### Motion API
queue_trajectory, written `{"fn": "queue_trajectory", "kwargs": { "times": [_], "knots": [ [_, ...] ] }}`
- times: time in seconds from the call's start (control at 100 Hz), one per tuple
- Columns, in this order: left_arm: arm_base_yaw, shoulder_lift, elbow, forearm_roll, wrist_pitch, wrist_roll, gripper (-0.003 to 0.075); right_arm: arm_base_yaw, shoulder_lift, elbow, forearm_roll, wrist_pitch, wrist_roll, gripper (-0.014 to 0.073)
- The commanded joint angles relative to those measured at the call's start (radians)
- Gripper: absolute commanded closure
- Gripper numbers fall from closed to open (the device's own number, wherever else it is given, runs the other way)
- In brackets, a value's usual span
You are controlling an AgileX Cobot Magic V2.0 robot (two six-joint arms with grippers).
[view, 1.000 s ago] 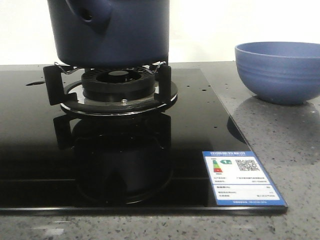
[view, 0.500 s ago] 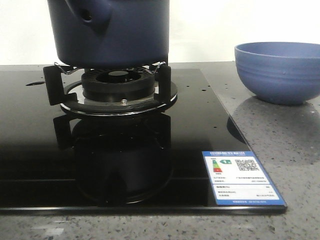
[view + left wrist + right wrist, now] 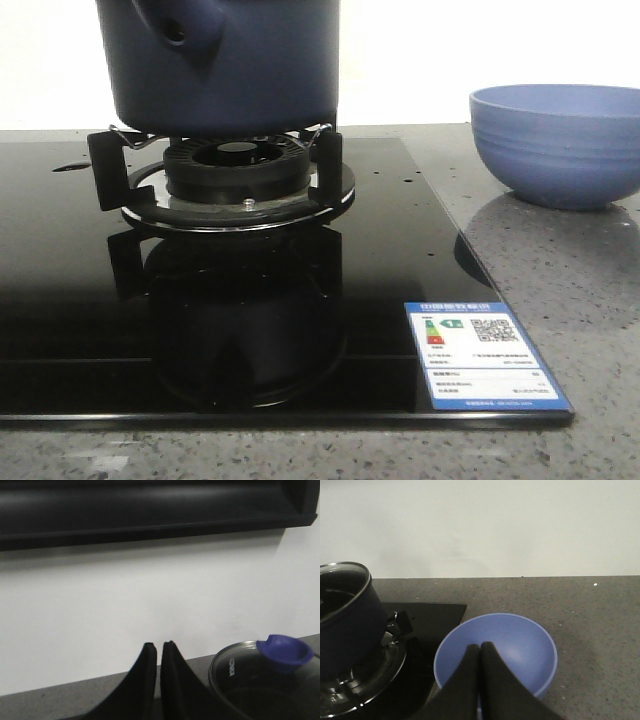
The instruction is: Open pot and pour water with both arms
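The pot (image 3: pixel 225 65) sits on the burner stand (image 3: pixel 235 175) in the upper left of the front view, its stub handle (image 3: pixel 185 25) facing the camera. In the left wrist view, the left gripper (image 3: pixel 159 647) is clenched, empty, at bottom center; the glass lid (image 3: pixel 260 672) with its blue knob (image 3: pixel 285 652) lies at lower right. The right gripper (image 3: pixel 480 647) is closed, empty, over the blue bowl (image 3: pixel 515 645). The black glass hob (image 3: pixel 80 300) rests on a grey speckled counter (image 3: pixel 560 280) before a white wall (image 3: pixel 480 525).
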Motion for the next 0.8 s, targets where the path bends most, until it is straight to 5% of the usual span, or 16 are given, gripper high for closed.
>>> {"fn": "queue_trajectory", "kwargs": {
  "times": [0.0, 0.32, 0.79],
  "knots": [
    [0.006, -0.116, 0.112, -0.034, -0.117, -0.01, 0.0741, -0.002, -0.123, 0.098, 0.027, -0.126, -0.038, 0.0657],
    [0.006, -0.526, 0.512, -0.185, -0.154, -0.01, 0.0741, -0.002, -0.467, 0.403, 0.037, -0.184, -0.038, 0.0657],
    [0.006, -0.658, 0.568, -0.189, -0.103, -0.01, 0.0741, -0.002, -0.495, 0.403, 0.025, -0.158, -0.038, 0.0657]
  ]
}}
